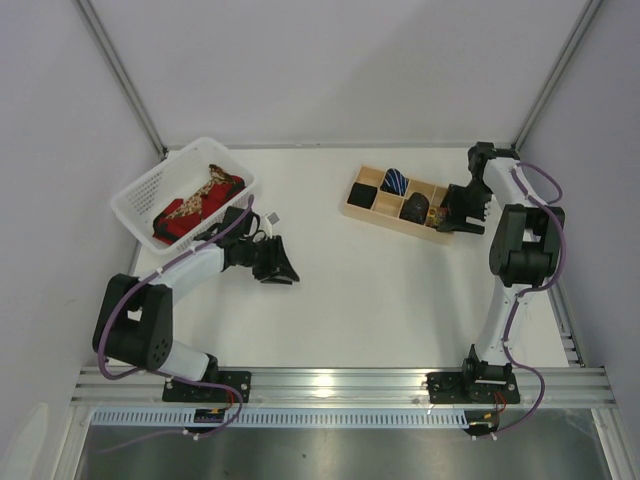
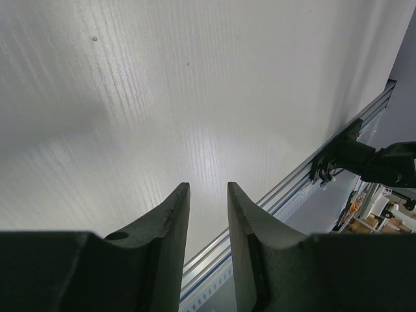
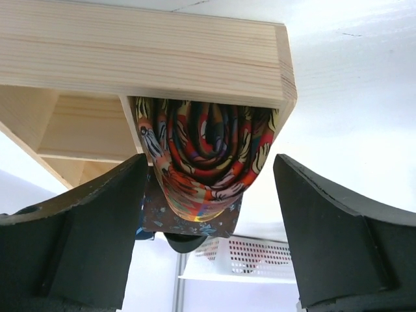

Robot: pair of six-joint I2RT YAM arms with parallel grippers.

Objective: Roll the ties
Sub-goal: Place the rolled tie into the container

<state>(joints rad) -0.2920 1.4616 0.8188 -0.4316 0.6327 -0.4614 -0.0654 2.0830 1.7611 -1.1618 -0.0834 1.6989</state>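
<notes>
The right gripper (image 3: 209, 175), jaws wide and empty, flanked the rolled tie (image 3: 205, 146) in the wooden box (image 3: 162, 58), centre frame. The left gripper (image 2: 208, 195), narrowly open, held nothing. On pulling back, a finger could snag and unroll it.

Basket (image 1: 135, 200) at far left of table (image 1: 360, 300); loose ties (image 1: 195, 208) heaped inside. Divided tray (image 1: 387, 204) at far right of centre, well apart from basket. Rolled ties (image 1: 396, 182) in several tray compartments. Left gripper (image 1: 284, 272) just before basket's near right corner, low over bare table. Right gripper (image 1: 462, 225) at tray's right end; end compartment's rolled tie (image 3: 208, 156) between its fingers.
</notes>
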